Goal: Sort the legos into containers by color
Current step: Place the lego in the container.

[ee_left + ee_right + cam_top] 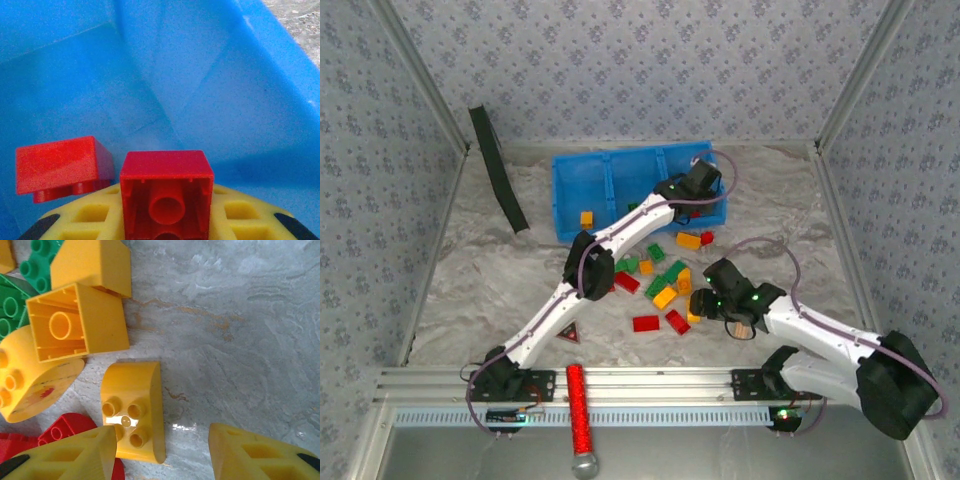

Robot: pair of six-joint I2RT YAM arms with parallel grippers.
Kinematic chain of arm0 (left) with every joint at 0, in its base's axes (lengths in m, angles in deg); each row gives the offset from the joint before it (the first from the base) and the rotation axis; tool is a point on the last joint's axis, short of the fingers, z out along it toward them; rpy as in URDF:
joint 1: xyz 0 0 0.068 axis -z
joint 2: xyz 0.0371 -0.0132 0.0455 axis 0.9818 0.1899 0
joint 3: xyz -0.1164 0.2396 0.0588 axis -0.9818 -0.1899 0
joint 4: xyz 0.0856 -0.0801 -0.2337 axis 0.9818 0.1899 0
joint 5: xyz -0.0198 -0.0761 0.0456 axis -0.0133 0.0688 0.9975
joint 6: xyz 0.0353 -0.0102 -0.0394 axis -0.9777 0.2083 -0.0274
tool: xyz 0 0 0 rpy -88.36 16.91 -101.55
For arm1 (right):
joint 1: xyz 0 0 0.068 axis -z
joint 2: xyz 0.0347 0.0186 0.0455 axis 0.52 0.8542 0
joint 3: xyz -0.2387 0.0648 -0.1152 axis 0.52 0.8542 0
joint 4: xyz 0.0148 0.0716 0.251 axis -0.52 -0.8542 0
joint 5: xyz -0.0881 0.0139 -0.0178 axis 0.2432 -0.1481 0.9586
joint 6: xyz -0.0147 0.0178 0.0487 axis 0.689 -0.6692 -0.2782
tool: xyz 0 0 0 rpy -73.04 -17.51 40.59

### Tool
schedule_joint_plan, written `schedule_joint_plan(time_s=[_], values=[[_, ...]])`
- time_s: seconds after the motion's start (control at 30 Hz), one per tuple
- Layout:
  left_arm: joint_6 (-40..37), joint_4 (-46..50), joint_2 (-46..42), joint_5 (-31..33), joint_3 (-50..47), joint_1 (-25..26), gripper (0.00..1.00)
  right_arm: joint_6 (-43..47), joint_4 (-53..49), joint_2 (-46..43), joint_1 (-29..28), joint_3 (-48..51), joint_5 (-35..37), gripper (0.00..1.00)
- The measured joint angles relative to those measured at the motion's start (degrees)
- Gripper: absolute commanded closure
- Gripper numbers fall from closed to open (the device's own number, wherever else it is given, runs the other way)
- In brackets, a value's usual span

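While my left gripper (698, 180), clamped on a red lego (166, 195) cut off below, hangs in the blue bin (260, 100), right compartment, my right gripper (165, 454) stands apart over a yellow lego (132, 412) on the worktop (240, 340).

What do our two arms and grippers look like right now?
Both the left arm and right arm have white links, black joints and bases, and a loose purple cable alongside. Small green lights glow near the wrists. The right gripper's fingers and the left gripper's fingers are yellow with rectangular cutouts and black patches.
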Motion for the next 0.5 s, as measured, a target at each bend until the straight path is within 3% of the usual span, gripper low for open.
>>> schedule_joint_plan(time_s=[0.13,0.33,0.5], values=[[0.5,0.0,0.0,-0.1,-0.1,0.1,0.76,0.0,0.6,1.2,-0.2,0.0,0.0,0.46],[1.2,-0.6,0.0,-0.4,-0.4,0.2,0.55,0.0,1.4,2.0,-0.8,-0.2,0.1,0.46],[1.7,0.2,0.0,-1.1,-1.6,0.4,0.47,0.0,2.2,3.8,-1.3,-0.7,0.1,0.45]])
